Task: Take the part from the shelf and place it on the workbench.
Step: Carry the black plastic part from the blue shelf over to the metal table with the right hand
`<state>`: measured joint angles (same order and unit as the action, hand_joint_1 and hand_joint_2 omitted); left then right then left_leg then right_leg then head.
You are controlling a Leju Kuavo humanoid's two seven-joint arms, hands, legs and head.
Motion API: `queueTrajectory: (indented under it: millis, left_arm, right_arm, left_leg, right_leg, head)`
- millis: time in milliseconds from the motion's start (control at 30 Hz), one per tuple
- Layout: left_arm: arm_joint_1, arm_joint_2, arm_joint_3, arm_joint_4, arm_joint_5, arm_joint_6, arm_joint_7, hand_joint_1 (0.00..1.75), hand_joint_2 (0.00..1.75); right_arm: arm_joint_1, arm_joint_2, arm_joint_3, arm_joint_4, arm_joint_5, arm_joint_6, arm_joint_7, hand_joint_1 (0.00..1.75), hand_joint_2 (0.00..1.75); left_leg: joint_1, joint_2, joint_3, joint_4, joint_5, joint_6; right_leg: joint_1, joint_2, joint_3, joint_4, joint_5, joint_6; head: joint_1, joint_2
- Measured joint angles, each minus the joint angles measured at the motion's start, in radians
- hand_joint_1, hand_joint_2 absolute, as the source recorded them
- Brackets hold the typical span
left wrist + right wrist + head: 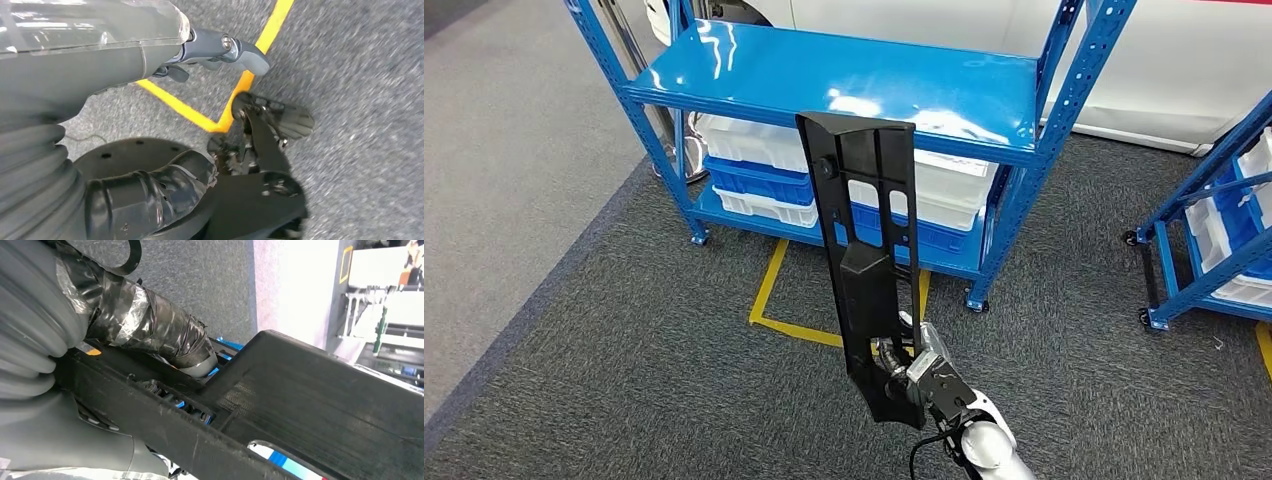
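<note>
Head view: my right hand (921, 372) clamps the long black plastic part (865, 240) upright, blue shelf (844, 80) at twelve o'clock; my left hand's (220, 50) fingers are curled, holding nothing.

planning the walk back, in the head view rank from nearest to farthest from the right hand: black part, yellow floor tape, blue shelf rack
1. black part: gripped at its lower end by the right hand.
2. yellow floor tape: on the carpet, just ahead and to the left.
3. blue shelf rack: beyond the tape, holding white and blue bins.
</note>
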<state>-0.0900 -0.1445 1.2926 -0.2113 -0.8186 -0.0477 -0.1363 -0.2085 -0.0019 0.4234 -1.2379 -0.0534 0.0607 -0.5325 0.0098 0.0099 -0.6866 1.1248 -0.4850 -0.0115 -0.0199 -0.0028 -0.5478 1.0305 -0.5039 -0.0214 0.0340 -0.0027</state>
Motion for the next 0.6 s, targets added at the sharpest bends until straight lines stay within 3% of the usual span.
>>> queueTrajectory:
  millis: [67,133,167,200,267,300,400,467,567,600]
  left_arm:
    - [0.001,0.0,0.0,0.0,0.0,0.0,0.001,0.0,1.75]
    - [0.001,0.0,0.0,0.0,-0.001,-0.001,0.001,0.0,1.75]
    - [0.001,0.0,0.0,0.0,-0.002,-0.001,0.002,0.0,1.75]
    - [0.001,0.0,0.0,0.0,-0.002,-0.001,0.002,0.0,1.75]
    - [0.0,0.001,-0.001,0.0,-0.002,0.0,0.002,0.0,1.75]
    - [-0.001,0.001,-0.001,0.0,-0.003,0.0,0.002,0.0,1.75]
    - [-0.001,0.002,-0.002,0.0,-0.003,0.0,0.002,0.0,1.75]
    - [-0.001,0.002,-0.002,0.0,-0.003,0.0,0.003,0.0,1.75]
    - [-0.001,0.001,-0.002,0.0,-0.003,0.0,0.003,0.0,1.75]
    - [-0.001,0.001,-0.002,0.0,-0.003,0.0,0.003,0.0,1.75]
  right_arm:
    - [0.002,-0.001,0.0,0.0,0.0,0.0,0.0,1.75,1.75]
    - [0.005,-0.002,0.0,0.0,0.0,0.0,0.0,1.75,1.75]
    - [0.007,-0.002,0.0,0.0,0.0,0.0,0.0,1.75,1.75]
    - [0.008,-0.002,0.0,0.0,0.001,0.0,0.0,1.75,1.75]
    - [0.009,-0.002,0.0,-0.002,0.001,0.0,-0.001,1.75,1.75]
    - [0.008,-0.002,0.0,-0.002,0.001,0.0,-0.001,1.75,1.75]
    - [0.008,-0.003,0.0,-0.005,0.001,0.0,-0.001,1.75,1.75]
    - [0.008,-0.005,0.0,-0.007,0.001,0.0,-0.002,1.75,1.75]
    - [0.012,-0.008,0.0,-0.008,0.001,0.0,-0.002,1.75,1.75]
    - [0.014,-0.009,0.0,-0.008,0.002,0.0,-0.002,1.75,1.75]
  left_leg:
    - [0.002,0.0,-0.035,0.118,-0.073,-0.005]
    - [0.002,0.0,-0.029,0.162,-0.081,-0.006]
    - [0.002,0.0,0.001,0.131,-0.061,-0.004]
    - [0.002,-0.001,0.047,0.07,-0.036,0.0]
    - [-0.002,-0.002,0.133,-0.061,-0.013,0.011]
    - [-0.005,-0.002,0.155,-0.099,-0.012,0.016]
    - [-0.007,-0.002,0.159,-0.126,-0.007,0.032]
    - [-0.003,0.001,0.159,-0.138,0.007,0.047]
    - [-0.005,0.002,0.149,-0.14,0.017,0.06]
    - [-0.006,0.0,0.145,-0.137,0.017,0.061]
  right_leg:
    - [0.002,-0.001,-0.018,0.001,0.013,-0.004]
    - [0.004,-0.001,-0.034,0.001,0.026,-0.002]
    - [0.005,0.0,-0.04,0.002,0.031,-0.001]
    - [0.005,0.0,-0.044,0.002,0.035,0.001]
    - [0.007,0.001,-0.049,0.002,0.043,0.009]
    - [0.007,0.001,-0.05,0.002,0.046,0.014]
    - [0.007,-0.001,-0.052,0.0,0.056,0.033]
    - [0.008,0.0,-0.068,0.032,0.03,0.042]
    - [0.007,0.002,-0.144,0.206,-0.068,0.049]
    - [0.006,0.002,-0.163,0.253,-0.083,0.05]
  head:
    - [0.0,0.0]
    - [0.0,0.0]
    - [0.0,0.0]
    - [0.0,0.0]
    - [0.0,0.0]
    - [0.0,0.0]
    - [0.0,0.0]
    - [0.001,0.0]
    - [0.002,0.0]
    - [0.002,0.0]
